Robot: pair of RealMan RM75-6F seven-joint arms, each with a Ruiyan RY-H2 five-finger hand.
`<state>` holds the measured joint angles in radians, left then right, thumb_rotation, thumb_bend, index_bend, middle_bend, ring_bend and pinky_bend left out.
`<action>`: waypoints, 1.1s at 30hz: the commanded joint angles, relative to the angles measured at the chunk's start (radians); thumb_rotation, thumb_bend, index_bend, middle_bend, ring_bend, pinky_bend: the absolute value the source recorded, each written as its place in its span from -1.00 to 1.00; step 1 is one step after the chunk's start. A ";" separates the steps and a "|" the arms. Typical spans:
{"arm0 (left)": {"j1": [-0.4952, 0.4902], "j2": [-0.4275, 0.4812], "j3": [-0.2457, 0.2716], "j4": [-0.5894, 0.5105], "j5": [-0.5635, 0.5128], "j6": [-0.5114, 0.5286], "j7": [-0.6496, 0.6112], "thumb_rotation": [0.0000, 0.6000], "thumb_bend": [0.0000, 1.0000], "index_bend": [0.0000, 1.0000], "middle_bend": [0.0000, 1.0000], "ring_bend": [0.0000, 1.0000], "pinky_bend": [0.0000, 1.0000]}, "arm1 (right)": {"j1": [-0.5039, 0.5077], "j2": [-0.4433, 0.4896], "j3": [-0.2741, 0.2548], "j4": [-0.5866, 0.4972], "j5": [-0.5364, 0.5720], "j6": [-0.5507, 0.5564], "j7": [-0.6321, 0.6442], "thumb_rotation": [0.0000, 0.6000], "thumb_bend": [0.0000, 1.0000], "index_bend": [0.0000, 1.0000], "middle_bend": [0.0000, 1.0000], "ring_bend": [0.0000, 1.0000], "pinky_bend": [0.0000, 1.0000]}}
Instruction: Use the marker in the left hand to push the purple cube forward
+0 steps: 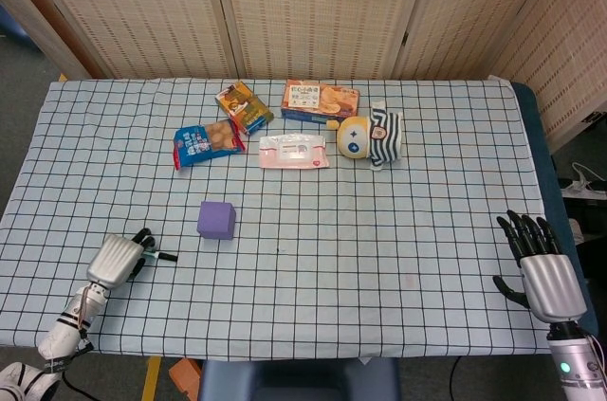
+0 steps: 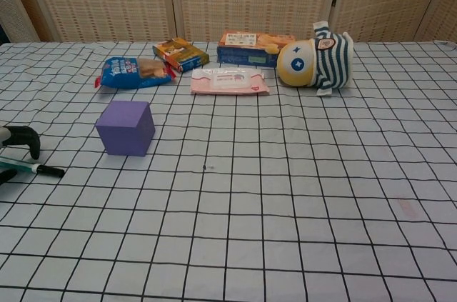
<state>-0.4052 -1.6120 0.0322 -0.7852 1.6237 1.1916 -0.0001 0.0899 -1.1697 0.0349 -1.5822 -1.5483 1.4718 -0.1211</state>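
A matte purple cube (image 1: 216,220) with soft-looking edges sits on the checked cloth of the table (image 1: 379,259), apart from everything else. Near its left, toward the table's front, the silver-backed left hand (image 1: 116,258) curls dark fingers around a thin marker (image 2: 32,167), whose black tip points toward the cube without touching it. The right hand (image 1: 539,264) hovers empty at the far right edge, fingers spread.

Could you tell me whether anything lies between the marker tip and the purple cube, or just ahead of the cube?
Nothing visible does. Bare cloth separates the marker in the left hand from the purple cube. Ahead, the blue snack bag lies well beyond.
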 commanded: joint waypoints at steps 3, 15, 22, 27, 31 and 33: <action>-0.005 -0.024 0.007 0.045 -0.002 -0.002 -0.008 1.00 -0.12 -0.21 -0.37 0.54 0.91 | 0.000 -0.001 0.000 -0.001 0.002 -0.002 -0.004 1.00 -0.76 -1.00 -1.00 -1.00 -1.00; -0.004 -0.074 0.016 0.148 0.000 0.027 -0.005 1.00 -0.10 -0.05 -0.14 0.54 0.91 | 0.004 0.000 -0.003 -0.009 0.010 -0.018 -0.016 1.00 -0.76 -1.00 -1.00 -1.00 -1.00; 0.000 -0.084 0.017 0.171 0.000 0.046 -0.012 1.00 -0.09 0.02 -0.02 0.54 0.91 | 0.004 0.000 -0.006 -0.010 0.010 -0.022 -0.019 1.00 -0.76 -1.00 -1.00 -1.00 -1.00; 0.011 -0.095 0.020 0.191 0.001 0.079 -0.031 1.00 -0.07 0.08 0.05 0.54 0.92 | 0.005 0.003 -0.010 -0.015 0.011 -0.030 -0.025 1.00 -0.76 -1.00 -1.00 -1.00 -1.00; 0.016 -0.100 0.020 0.200 0.002 0.099 -0.044 1.00 -0.06 0.13 0.10 0.54 0.92 | 0.006 0.004 -0.011 -0.017 0.012 -0.033 -0.027 1.00 -0.76 -1.00 -1.00 -1.00 -1.00; 0.019 -0.102 0.018 0.201 0.003 0.117 -0.058 1.00 -0.04 0.19 0.16 0.54 0.92 | 0.007 0.004 -0.012 -0.017 0.012 -0.035 -0.028 1.00 -0.76 -1.00 -1.00 -1.00 -1.00</action>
<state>-0.3885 -1.7123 0.0513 -0.5852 1.6261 1.3009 -0.0509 0.0967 -1.1661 0.0231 -1.5996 -1.5366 1.4367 -0.1494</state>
